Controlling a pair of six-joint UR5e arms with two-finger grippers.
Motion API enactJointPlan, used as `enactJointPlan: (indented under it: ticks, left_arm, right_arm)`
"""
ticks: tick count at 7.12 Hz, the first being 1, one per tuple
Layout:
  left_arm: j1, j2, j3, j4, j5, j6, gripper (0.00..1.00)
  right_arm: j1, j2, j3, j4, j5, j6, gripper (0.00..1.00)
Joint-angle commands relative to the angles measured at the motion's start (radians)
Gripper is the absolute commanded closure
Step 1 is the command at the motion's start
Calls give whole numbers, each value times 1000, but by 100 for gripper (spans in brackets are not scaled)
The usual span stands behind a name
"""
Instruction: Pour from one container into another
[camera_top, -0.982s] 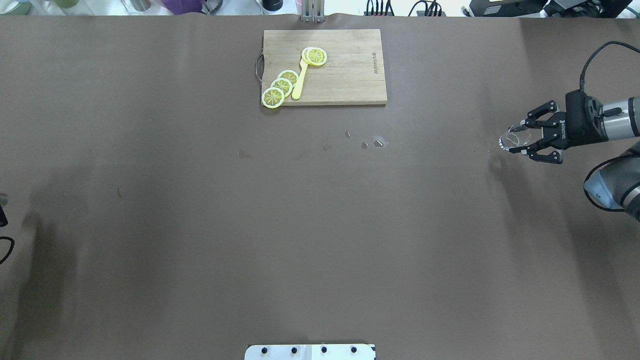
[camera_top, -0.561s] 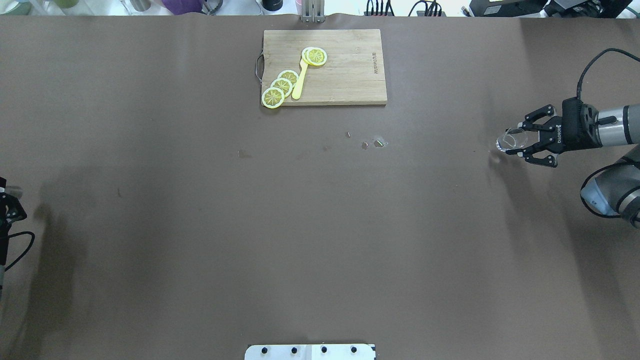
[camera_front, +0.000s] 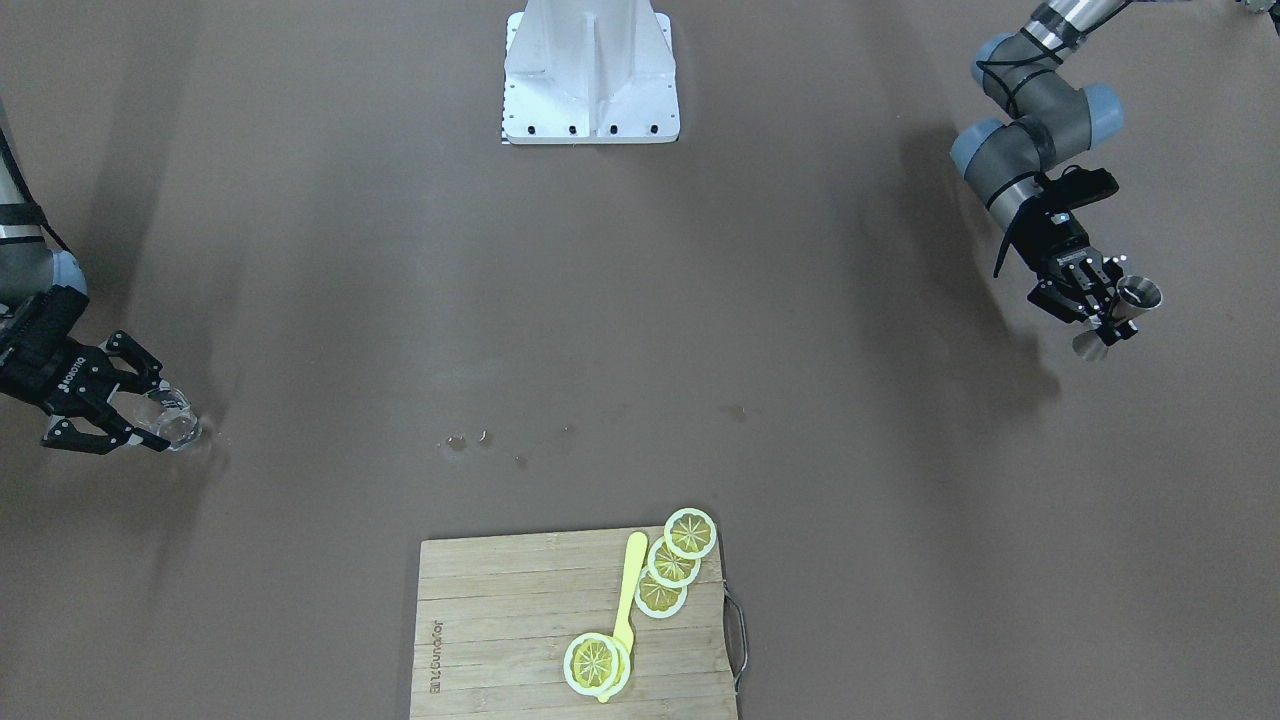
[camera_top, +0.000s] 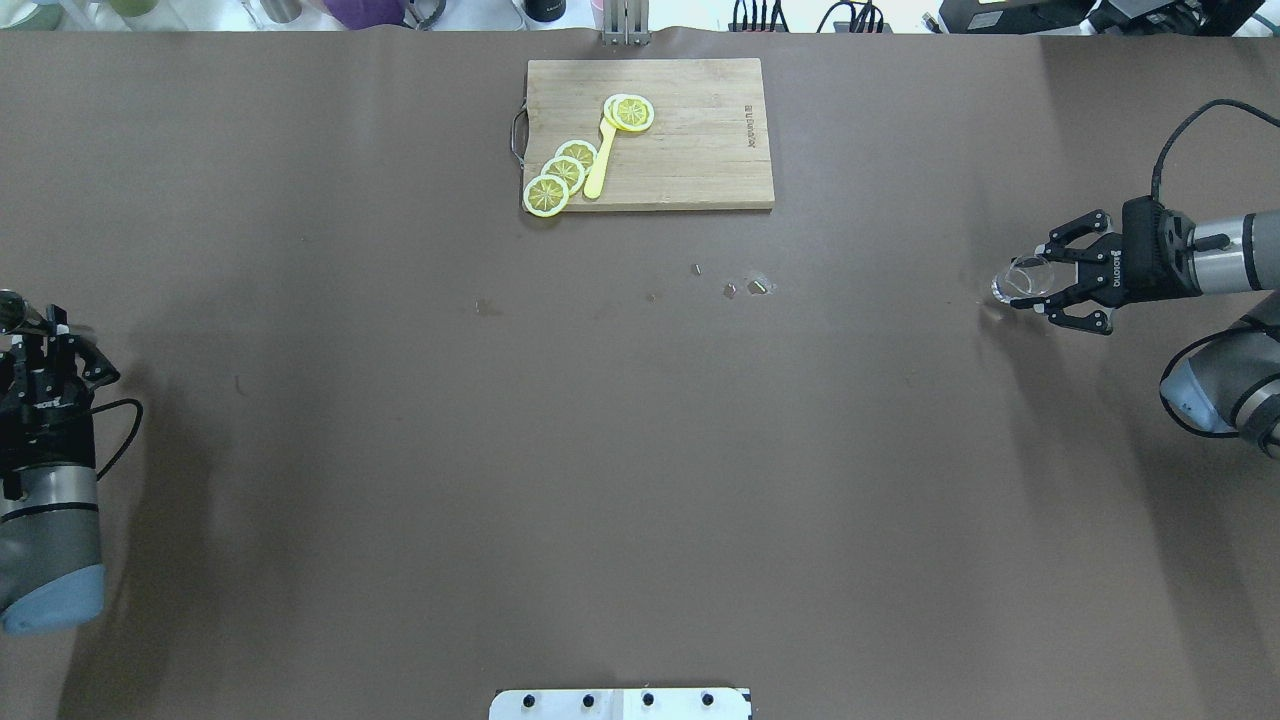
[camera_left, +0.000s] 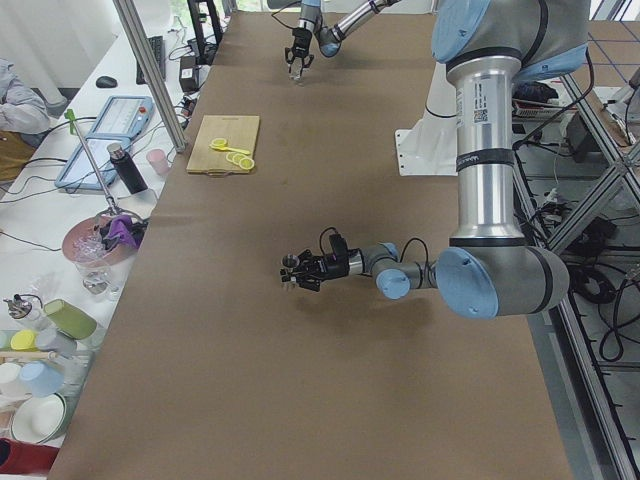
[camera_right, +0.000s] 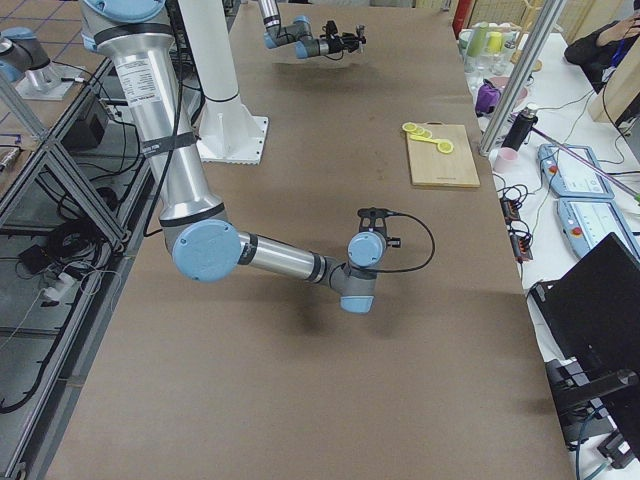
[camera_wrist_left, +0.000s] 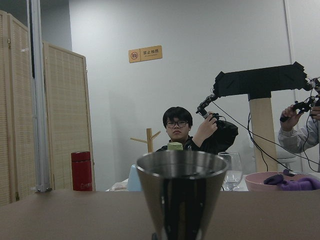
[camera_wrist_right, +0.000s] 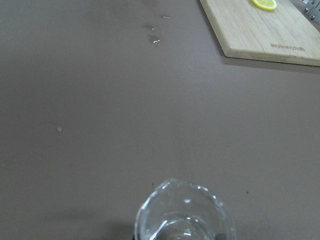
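right claw (camera_top: 1032, 279) holds glass (camera_top: 1013, 282), left claw (camera_front: 1107, 309) jigger (camera_front: 1138, 295)

"ROBOTIQ" on R end effector (camera_top: 1032, 278); brand txt on cutting board (camera_top: 690, 150) & wall sign (camera_wrist_left: 145, 54) illegible.

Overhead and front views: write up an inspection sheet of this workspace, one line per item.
Surface: brown table cover, with a few small wet spots near the middle.
Job's things: metal jigger held above the table on the robot's left; glass beaker on its right; contents of both cannot be told.
Clutter: wooden cutting board carrying lemon slices and a yellow spoon.
Grippers: left gripper shut on the metal jigger; right gripper shut on the glass beaker.
Cables: one black cable looped at each wrist.
Surroundings: a person beyond the table; a side bench with cups and bowls.
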Motion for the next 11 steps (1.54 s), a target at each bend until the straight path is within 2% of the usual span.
enactJointPlan:
  ticks: [1,2,3,4,6,7,10,11]
  left_arm:
    - [-83,-44,0,29,-77,-59,100]
    - [-91,-46,7,62,-81,-116,100]
    - [-95,-55,38,79,-97,-137,100]
    - [-100,-71,44,90,-102,-160,100]
    - [-100,-104,84,104,-102,-180,100]
    - [-100,-116,104,105,-102,-182,100]
    - [-98,-136,124,107,-102,-182,98]
    - [-98,-138,122,107,-102,-182,87]
  right_arm:
    - [0,2,-3,0,-2,29,100]
    - [1,2,-1,0,0,60,59]
    - [0,2,-1,12,-2,71,41]
    - [0,0,-1,21,0,74,31]
    - [0,-3,-3,35,-2,76,21]
    - [0,-1,-1,37,0,74,1]
    - [10,2,14,38,-2,76,0]
    - [42,15,14,38,0,76,0]
